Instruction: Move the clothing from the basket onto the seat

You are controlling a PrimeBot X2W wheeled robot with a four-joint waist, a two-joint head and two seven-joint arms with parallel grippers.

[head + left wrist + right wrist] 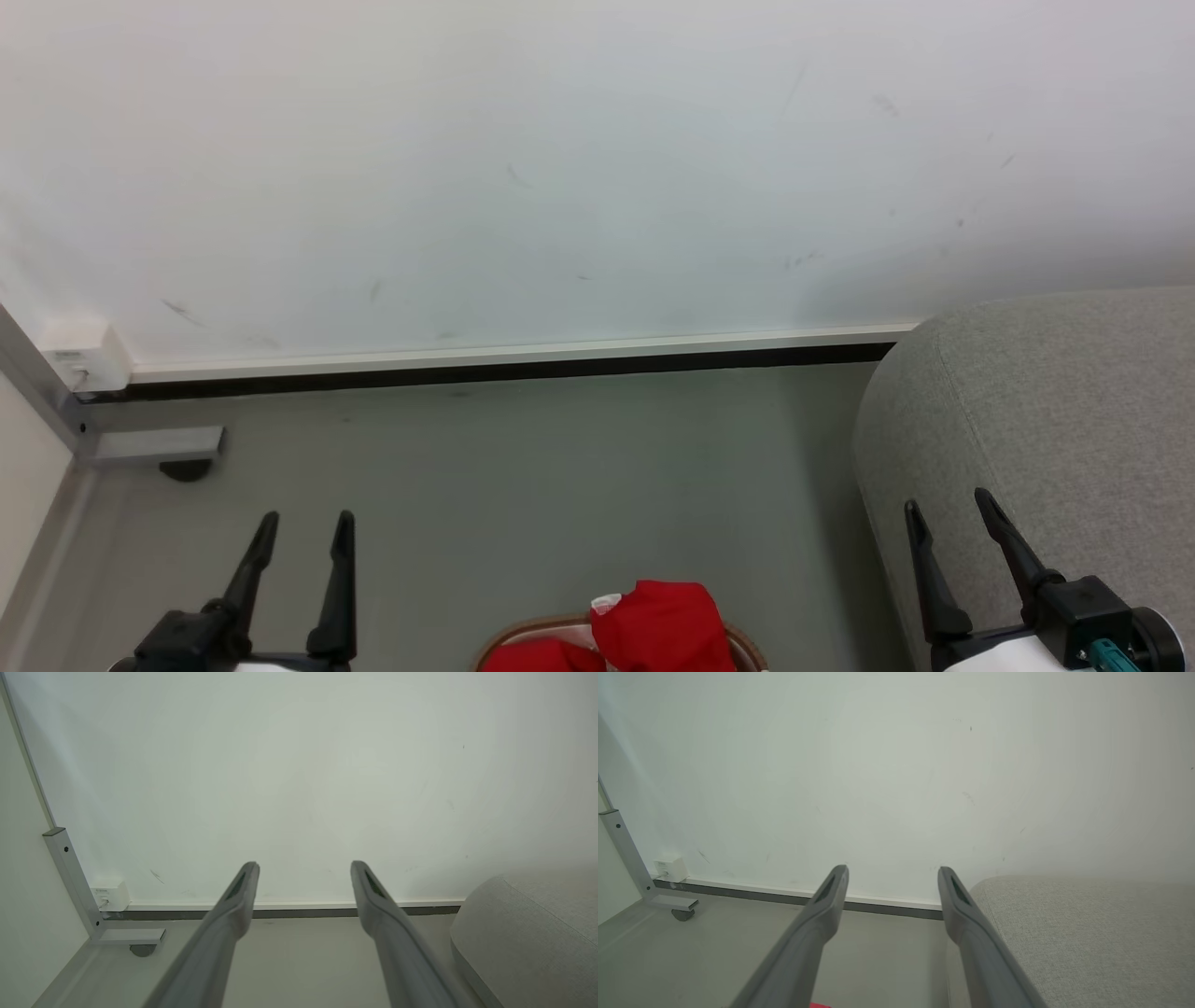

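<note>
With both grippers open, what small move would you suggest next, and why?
Probably lower the right gripper toward the red clothing piled in the basket at the head view's bottom edge: it is open, empty and seemingly nearer than the left gripper.

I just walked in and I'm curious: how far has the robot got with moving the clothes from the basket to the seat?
Barely started. Done: nothing, the red clothing is piled in the basket. In hand: nothing, the left gripper and right gripper are both open and hold nothing. Left: lifting every garment onto the grey seat at its right.
</note>
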